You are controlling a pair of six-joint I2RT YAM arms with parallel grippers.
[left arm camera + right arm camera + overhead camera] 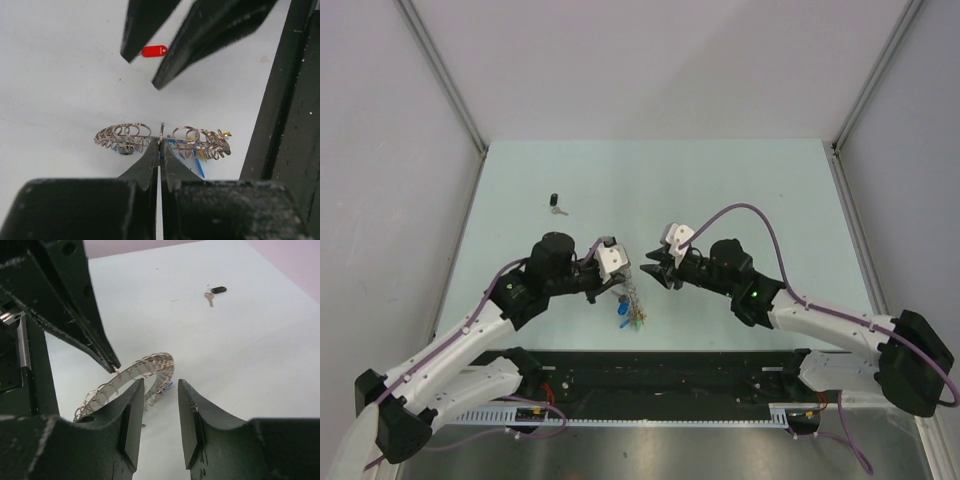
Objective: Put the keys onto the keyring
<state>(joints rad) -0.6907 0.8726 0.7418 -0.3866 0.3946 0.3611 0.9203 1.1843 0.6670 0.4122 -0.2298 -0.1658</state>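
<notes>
My left gripper (160,141) is shut on the wire of the keyring (161,131), which it holds up above the table. Small split rings fan out on both sides of the grip, and blue and yellow keys (198,156) hang below; from above they dangle as a bunch (627,312). My right gripper (160,385) is open and empty, its fingertips just in front of the keyring (150,367), not touching. A red-headed key (154,50) lies on the table beyond the right fingers (210,35). Both grippers (626,282) (648,270) meet at the table's middle.
A black-headed key (556,205) lies alone on the table at the far left, also in the right wrist view (215,291). A black rail (670,370) runs along the near edge by the arm bases. Grey walls close off the sides and back.
</notes>
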